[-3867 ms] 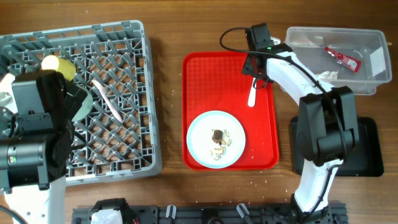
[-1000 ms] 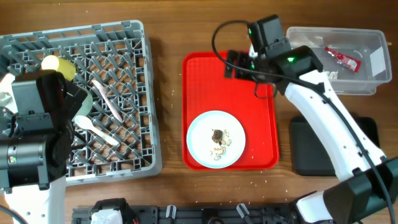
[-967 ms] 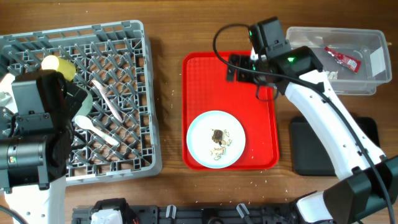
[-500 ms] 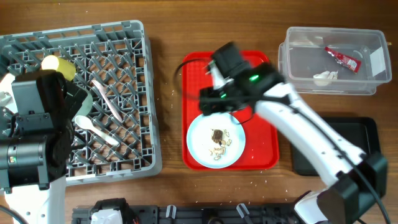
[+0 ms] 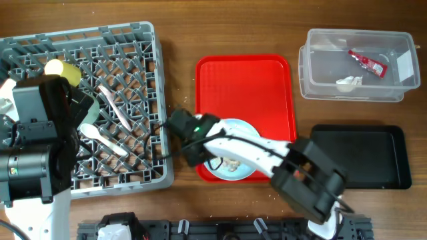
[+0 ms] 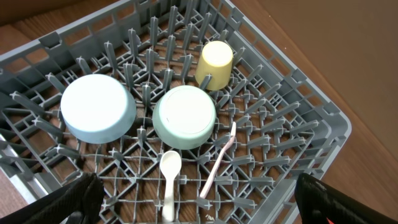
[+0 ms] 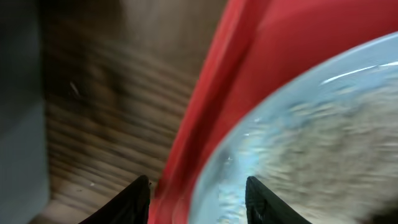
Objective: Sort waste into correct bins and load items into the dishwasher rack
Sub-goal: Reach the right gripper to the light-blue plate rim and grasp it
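Note:
The grey dishwasher rack at the left holds the yellow cup, two upturned mint bowls, the white spoon and the fork. My left gripper hangs open and empty above the rack. The pale plate with food scraps lies on the red serving tray, partly under my right arm. My right gripper is open and low at the plate's left edge; its jaws straddle the tray rim and the plate edge.
The clear tub at the back right holds the red wrapper and the white tissue. The black tray lies in front of it. Crumbs dot the wood between rack and red tray.
The spoon left the red tray and now lies in the rack. My right arm swung from the tub side across the tray to the plate's left edge. The left arm stayed still.

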Tool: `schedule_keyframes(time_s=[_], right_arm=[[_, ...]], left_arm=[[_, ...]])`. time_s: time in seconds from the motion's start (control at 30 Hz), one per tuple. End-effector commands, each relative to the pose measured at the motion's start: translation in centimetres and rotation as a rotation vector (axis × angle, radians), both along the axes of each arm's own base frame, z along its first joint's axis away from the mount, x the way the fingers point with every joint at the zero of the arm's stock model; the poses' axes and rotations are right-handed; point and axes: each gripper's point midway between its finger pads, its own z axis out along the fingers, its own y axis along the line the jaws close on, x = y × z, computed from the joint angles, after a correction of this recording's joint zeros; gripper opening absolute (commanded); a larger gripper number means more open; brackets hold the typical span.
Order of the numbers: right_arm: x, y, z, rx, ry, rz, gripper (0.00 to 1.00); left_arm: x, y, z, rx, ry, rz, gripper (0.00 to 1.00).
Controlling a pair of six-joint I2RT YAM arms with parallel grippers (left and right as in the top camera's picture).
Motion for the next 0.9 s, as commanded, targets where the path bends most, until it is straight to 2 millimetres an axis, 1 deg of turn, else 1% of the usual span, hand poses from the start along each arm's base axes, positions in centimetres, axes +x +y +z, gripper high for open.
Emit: schedule_keyframes(time_s=[0.0,0.07,0.2,0.3,0.47,0.6,0.77,0.83,0.87], right_arm=[[-1.3,0.5,-1.2,-0.037,-0.003,0.019,0.49],[-1.7,0.7,-1.2,-0.039,-0.002,0.03,0.45],[-1.7,0.0,-1.2,-0.073,-0.01,0.029,0.36],[-1.2,-0.7,-1.2,-0.106,-0.038,0.032,0.34],[-0.7,-1.4,-1.2,-0.119,-0.031,0.015,0.4],[-0.5,-1.5,-1.0,-0.078,0.03,-0.014,0.4],[-0.4,-0.1,0.5,0.033,0.1,0.033,0.49],[0.3,0.1,1.3,0.053,0.088,0.025,0.5],[0.8,-0.2,1.5,0.053,0.074,0.017,0.5]], left_arm=[[-0.1,0.2,0.4,-0.005,-0.02,0.017,1.0],[-0.1,0.2,0.4,-0.005,-0.02,0.017,1.0],[-0.1,0.2,0.4,-0.005,-0.02,0.017,1.0],[-0.1,0.2,0.4,-0.005,-0.02,0.017,1.0],[-0.1,0.2,0.4,-0.005,-0.02,0.017,1.0],[-0.1,0.2,0.4,-0.005,-0.02,0.017,1.0],[-0.1,0.2,0.4,-0.005,-0.02,0.017,1.0],[-0.1,0.2,0.4,-0.005,-0.02,0.017,1.0],[-0.1,0.2,0.4,-0.005,-0.02,0.017,1.0]])
